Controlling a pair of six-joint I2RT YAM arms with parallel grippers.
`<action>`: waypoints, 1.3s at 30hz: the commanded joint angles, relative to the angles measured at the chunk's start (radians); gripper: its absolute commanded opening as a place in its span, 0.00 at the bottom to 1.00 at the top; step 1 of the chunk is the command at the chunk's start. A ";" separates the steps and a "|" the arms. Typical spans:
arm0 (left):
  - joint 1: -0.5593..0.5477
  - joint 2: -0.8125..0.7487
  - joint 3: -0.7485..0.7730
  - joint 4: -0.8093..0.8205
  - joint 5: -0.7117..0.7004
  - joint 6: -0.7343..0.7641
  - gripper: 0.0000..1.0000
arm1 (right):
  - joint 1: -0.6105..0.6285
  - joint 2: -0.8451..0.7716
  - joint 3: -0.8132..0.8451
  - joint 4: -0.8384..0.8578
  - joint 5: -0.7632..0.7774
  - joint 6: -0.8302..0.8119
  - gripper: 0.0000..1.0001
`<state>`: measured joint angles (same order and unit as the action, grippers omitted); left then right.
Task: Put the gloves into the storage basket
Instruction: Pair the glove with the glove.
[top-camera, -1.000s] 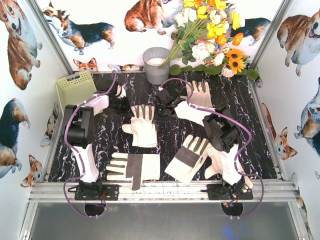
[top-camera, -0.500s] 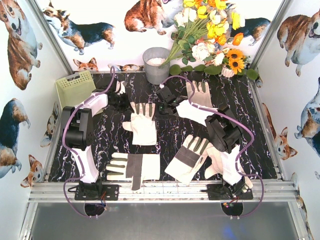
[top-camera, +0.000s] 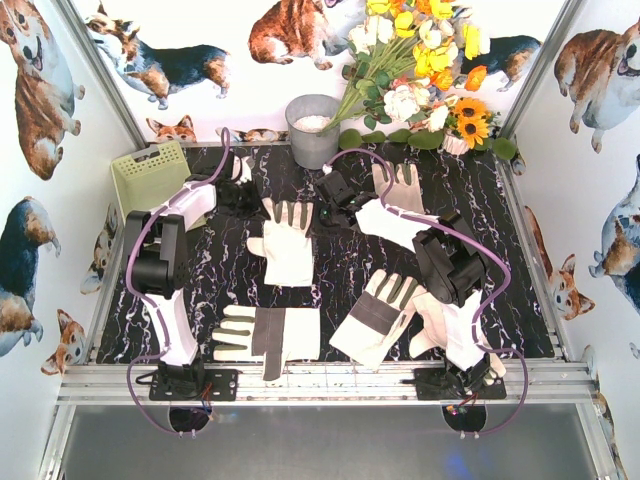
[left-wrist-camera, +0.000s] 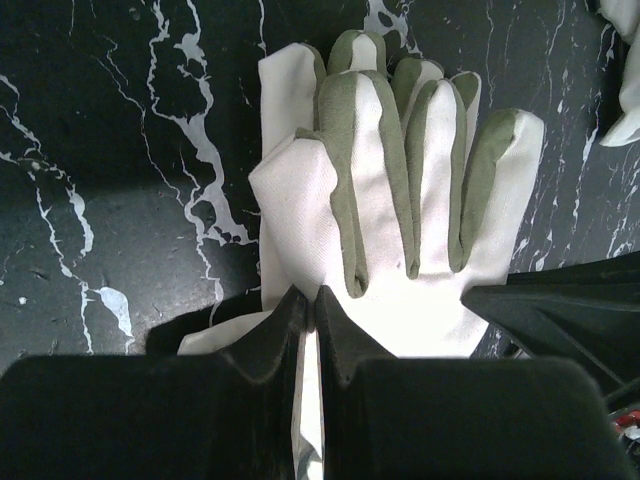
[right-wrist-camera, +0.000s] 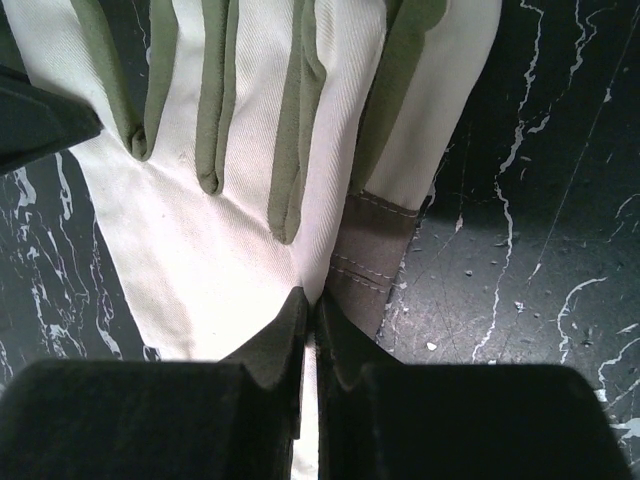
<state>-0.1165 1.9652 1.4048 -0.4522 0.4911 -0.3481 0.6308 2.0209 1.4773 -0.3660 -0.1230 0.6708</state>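
Note:
The pale yellow-green storage basket (top-camera: 150, 172) stands at the back left. My left gripper (top-camera: 237, 195) is just right of it, shut on a cream glove (left-wrist-camera: 400, 200) with grey-green finger patches; a bit of that glove (top-camera: 240, 171) shows above the jaws. My right gripper (top-camera: 335, 192) is shut on the fabric of the same glove (right-wrist-camera: 230, 200); in the top view it is at the right edge of the middle glove (top-camera: 285, 245). More gloves lie at the back right (top-camera: 400, 185), front left (top-camera: 265, 335) and front centre (top-camera: 375, 315). In the wrist views both the left gripper (left-wrist-camera: 313, 300) and the right gripper (right-wrist-camera: 312, 300) pinch cloth.
A round grey bucket (top-camera: 312, 130) stands at the back centre with artificial flowers (top-camera: 420, 70) beside it. Walls with dog prints enclose the black marbled table (top-camera: 210, 280). Purple cables loop round both arms. Another glove (top-camera: 432, 322) lies under the right arm.
Both grippers have moved toward the back of the table. The middle glove has shifted back with them. The other gloves have not moved.

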 joint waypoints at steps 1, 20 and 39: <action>0.013 0.041 0.053 0.031 0.007 0.004 0.00 | -0.009 -0.054 0.000 0.023 0.017 -0.016 0.00; 0.013 0.031 0.082 0.061 0.049 0.027 0.00 | -0.015 -0.084 -0.043 0.039 0.047 -0.001 0.00; 0.012 0.060 0.136 0.069 0.065 0.035 0.00 | -0.014 -0.096 -0.058 0.032 0.080 0.015 0.00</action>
<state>-0.1177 2.0209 1.4883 -0.4305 0.5686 -0.3328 0.6205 1.9816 1.4284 -0.3248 -0.0788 0.6838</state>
